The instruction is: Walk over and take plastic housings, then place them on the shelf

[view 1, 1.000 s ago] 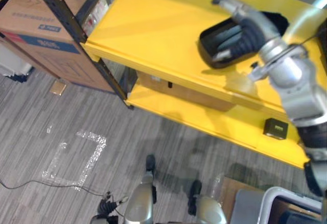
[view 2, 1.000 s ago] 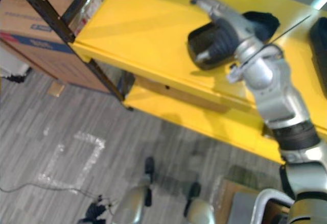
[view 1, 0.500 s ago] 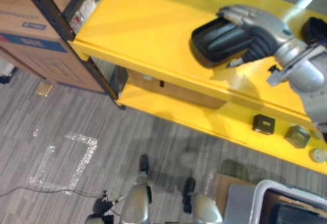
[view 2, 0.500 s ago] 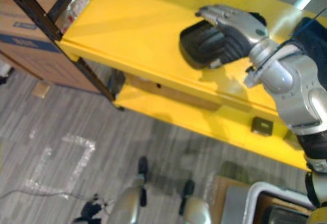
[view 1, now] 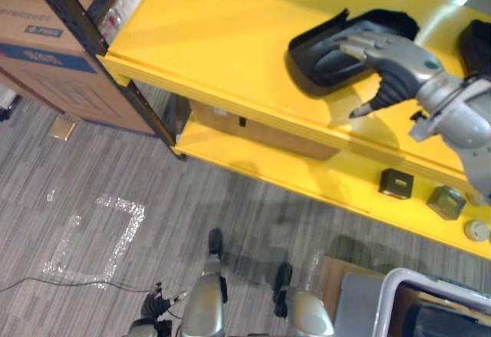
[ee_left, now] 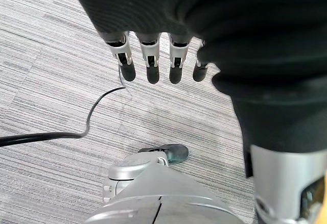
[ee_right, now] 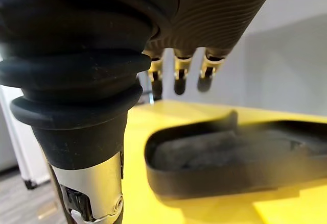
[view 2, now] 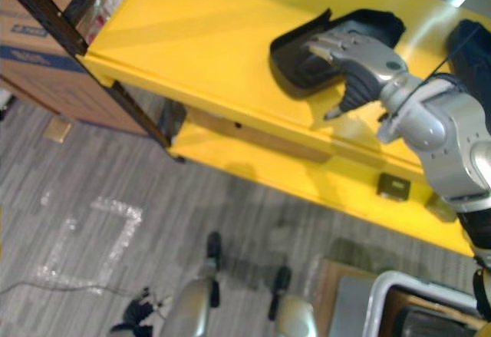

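cardboard box [view 1: 46, 61] far left | tape square [view 1: 130, 226] on carpet [view 1: 245, 222] | small black cube [view 1: 396, 183]

Housing on the shelf's [view 1: 215, 37] upper board, right robot hand [view 1: 391, 57] above it

The plastic housing [view 1: 311, 53] lies on the upper board near its front edge, the right robot hand over its right part. Three small items [view 1: 396, 183] stand on the lower board [view 1: 307, 180], below and to the right. Cardboard boxes [view 1: 46, 53] stand left of the shelf; a tape outline [view 1: 96, 241] lies on the floor before it.
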